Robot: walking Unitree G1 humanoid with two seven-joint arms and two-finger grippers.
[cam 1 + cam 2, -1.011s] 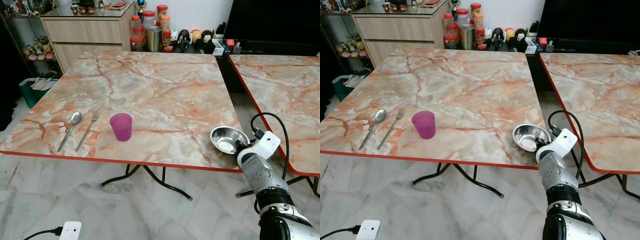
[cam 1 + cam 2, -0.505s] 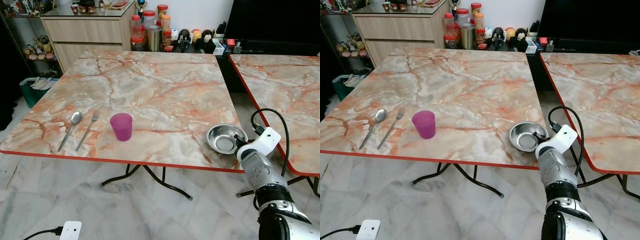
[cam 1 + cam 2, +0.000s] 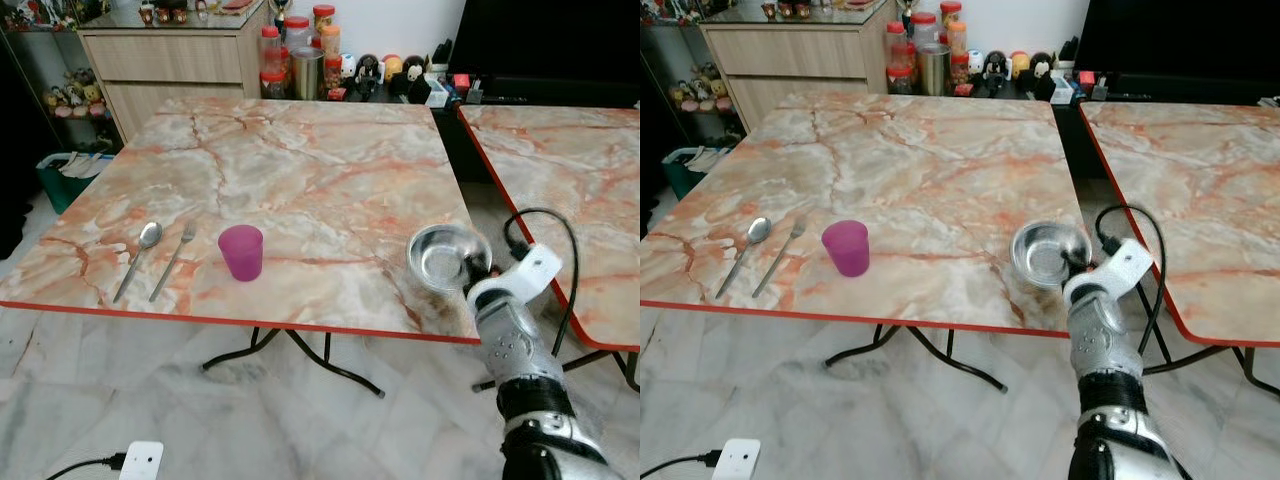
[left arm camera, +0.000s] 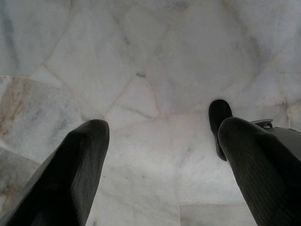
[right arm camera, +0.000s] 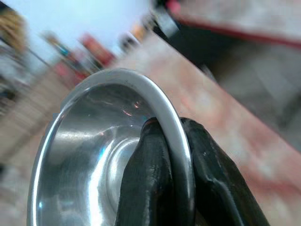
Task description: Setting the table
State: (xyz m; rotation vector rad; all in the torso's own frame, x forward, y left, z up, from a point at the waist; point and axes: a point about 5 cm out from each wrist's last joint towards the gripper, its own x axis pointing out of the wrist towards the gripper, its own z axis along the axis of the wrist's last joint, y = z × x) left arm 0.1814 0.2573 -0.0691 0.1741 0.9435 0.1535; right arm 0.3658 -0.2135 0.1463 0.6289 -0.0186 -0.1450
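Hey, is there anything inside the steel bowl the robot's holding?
The steel bowl looks empty: bare shiny metal, apart from one finger of the right gripper pinching its rim. That finger hides a small patch of the inside wall.

The round polished steel bowl (image 3: 447, 256) shone mirror-bright, its smooth rim pinched between the matt black, finely ribbed fingers (image 5: 149, 179) of the right gripper (image 5: 175, 155). The square tabletop of orange-veined marble pattern (image 3: 300, 180) looked glossy, edged in red. The small magenta cup (image 3: 241, 252) appeared to be matt plastic. The metal spoon (image 3: 139, 259) and metal fork (image 3: 174, 261) gleamed dully. The pale marble floor tiles (image 4: 155, 61) were smooth, the light wood-grain cabinet (image 3: 170, 62) satin under a glassy top
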